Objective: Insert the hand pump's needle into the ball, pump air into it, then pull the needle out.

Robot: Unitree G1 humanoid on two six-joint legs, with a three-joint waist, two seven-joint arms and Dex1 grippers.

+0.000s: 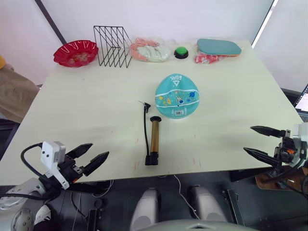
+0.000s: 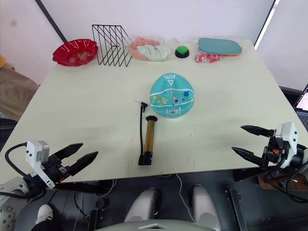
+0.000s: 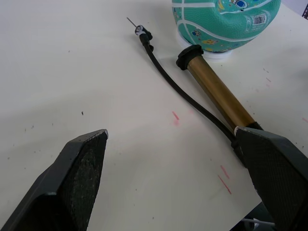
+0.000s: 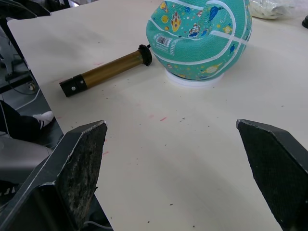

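Both grippers, left [image 1: 90, 157] and right [image 1: 257, 141], gape empty. Left wrist view resolves needle [image 3: 132, 23] beside ball [image 3: 226, 21]; pump [image 1: 154, 140] untouched.

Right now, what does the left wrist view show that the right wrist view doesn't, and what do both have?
The left wrist view alone shows the needle lying on the table, pointing away from the ball, and the thin black hose running back beside the pump. The right wrist view alone shows white bags beyond the ball. Both share the ball, the hand pump lying with one end cap near the ball, the pale table, and an open hand in front.
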